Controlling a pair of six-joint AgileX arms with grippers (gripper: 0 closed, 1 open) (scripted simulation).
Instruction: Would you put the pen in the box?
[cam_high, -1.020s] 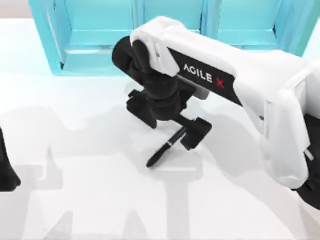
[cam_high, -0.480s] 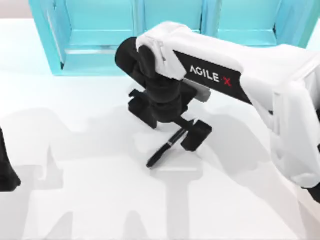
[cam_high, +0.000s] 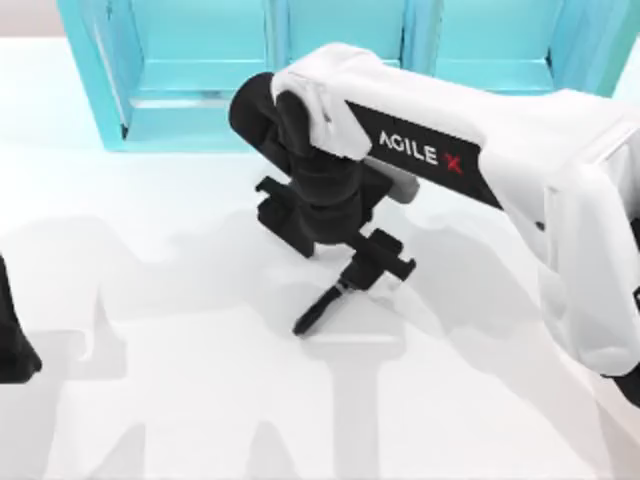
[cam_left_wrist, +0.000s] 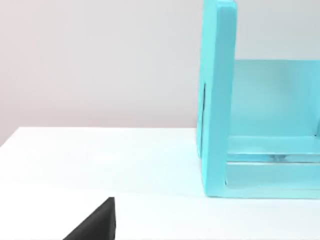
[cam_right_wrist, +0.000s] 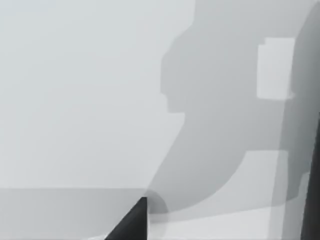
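One tool (cam_high: 362, 272) open over pen (cam_high: 318, 308).

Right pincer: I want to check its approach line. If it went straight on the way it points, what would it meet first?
The right pincer points down, still open over the pen; past that, the white table, though depth is unclear.

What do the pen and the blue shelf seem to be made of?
The pen, lying with its upper end under the right pincer near the table's middle, looks like matte black plastic with a thin metal-looking ring; I cannot tell for sure. The shelf looks like painted wood or plastic: flat turquoise panels, smooth, no grain. The left pincer is parked at the left edge.
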